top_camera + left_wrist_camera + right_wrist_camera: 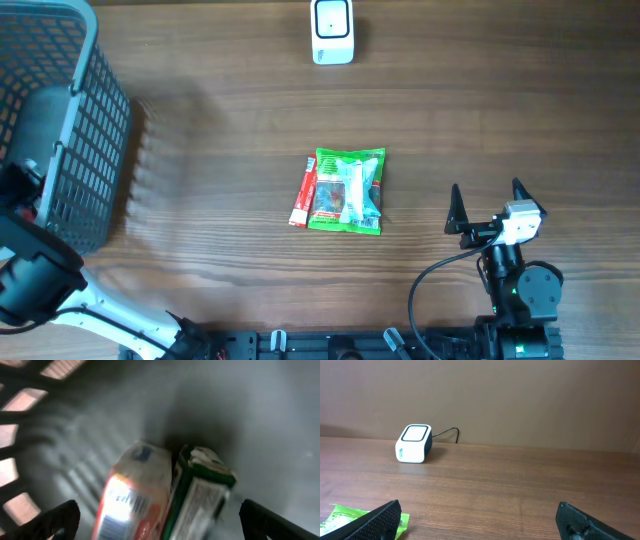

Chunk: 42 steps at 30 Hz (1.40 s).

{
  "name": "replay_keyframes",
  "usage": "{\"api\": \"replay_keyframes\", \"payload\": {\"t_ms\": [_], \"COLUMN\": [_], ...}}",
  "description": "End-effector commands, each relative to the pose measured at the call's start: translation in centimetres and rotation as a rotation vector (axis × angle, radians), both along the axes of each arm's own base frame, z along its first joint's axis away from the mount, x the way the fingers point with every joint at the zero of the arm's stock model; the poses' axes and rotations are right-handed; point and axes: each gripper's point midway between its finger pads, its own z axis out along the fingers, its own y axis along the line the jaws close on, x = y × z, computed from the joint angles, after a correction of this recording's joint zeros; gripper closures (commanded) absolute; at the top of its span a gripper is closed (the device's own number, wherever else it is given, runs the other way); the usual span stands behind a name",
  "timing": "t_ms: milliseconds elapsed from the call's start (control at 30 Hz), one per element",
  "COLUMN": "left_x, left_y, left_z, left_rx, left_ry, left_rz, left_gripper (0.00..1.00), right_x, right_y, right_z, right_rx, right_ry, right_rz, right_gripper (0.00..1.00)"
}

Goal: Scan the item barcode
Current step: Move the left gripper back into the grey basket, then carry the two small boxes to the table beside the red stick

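Observation:
A green snack packet (348, 190) lies flat in the middle of the table, with a thin red and white packet (303, 195) against its left side. The white barcode scanner (332, 30) stands at the far edge. My right gripper (487, 190) is open and empty, raised well above the table to the right of the packets; its wrist view shows the green packet's corner (345, 516) and the scanner (413, 443) ahead. My left gripper (157, 507) is open inside the basket, over an orange and white packet (132, 495) with a barcode and a green box (200, 490).
A grey mesh basket (90, 150) fills the left end of the table, and the left arm (35, 265) reaches into it from the front. The scanner's cable (447, 432) runs off behind it.

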Motion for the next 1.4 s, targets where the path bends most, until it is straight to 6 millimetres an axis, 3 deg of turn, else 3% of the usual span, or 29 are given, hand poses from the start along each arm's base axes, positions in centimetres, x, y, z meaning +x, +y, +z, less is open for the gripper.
{"api": "replay_keyframes", "payload": {"t_ms": [0, 67, 233, 333, 500, 633, 833, 1033, 1167, 1300, 1367], "left_x": [-0.4, 0.1, 0.4, 0.4, 0.8, 2.2, 4.6, 6.8, 8.0, 8.5, 8.2], "left_y": [-0.6, -1.1, -1.2, -1.2, -1.0, -0.4, -0.2, -2.1, -6.4, -13.5, -16.9], "left_z": [-2.2, -2.7, -2.9, -2.9, -2.1, 1.0, 8.6, 21.3, 29.3, 36.8, 38.4], "left_rx": [-0.032, -0.054, -0.059, -0.059, -0.046, -0.014, 0.083, 0.289, 0.403, 0.486, 0.476], "left_ry": [-0.006, -0.04, -0.057, -0.058, -0.075, -0.158, -0.339, -0.553, -0.707, -0.895, -0.944], "left_rz": [-0.011, -0.016, -0.018, -0.019, -0.02, -0.028, -0.029, -0.109, -0.213, -0.362, -0.425], "left_gripper": [0.01, 0.05, 0.39, 0.52, 0.56, 0.58, 0.6, 0.6, 0.58, 0.58, 0.59], "right_x": [0.0, 0.0, 0.0, 0.0, 0.0, 0.0, 0.0, 0.0, 0.0, 0.0, 0.0], "right_y": [-0.2, -0.2, -0.2, -0.2, -0.2, -0.2, -0.2, -0.2, -0.2, -0.2, -0.2], "right_z": [0.1, 0.1, 0.1, 0.1, 0.1, 0.1, 0.1, 0.1, 0.1, 0.1, 0.1], "right_rx": [0.008, 0.008, 0.008, 0.008, 0.008, 0.008, 0.008, 0.008, 0.008, 0.008, 0.008], "right_ry": [-0.005, -0.005, -0.005, -0.005, -0.005, -0.005, -0.005, -0.005, -0.005, -0.005, -0.005], "right_rz": [-0.012, -0.012, -0.012, -0.012, -0.012, -0.012, -0.012, -0.012, -0.012, -0.012, -0.012], "right_gripper": [0.0, 0.0, 0.0, 0.0, 0.0, 0.0, 0.0, 0.0, 0.0, 0.0, 0.0]}}
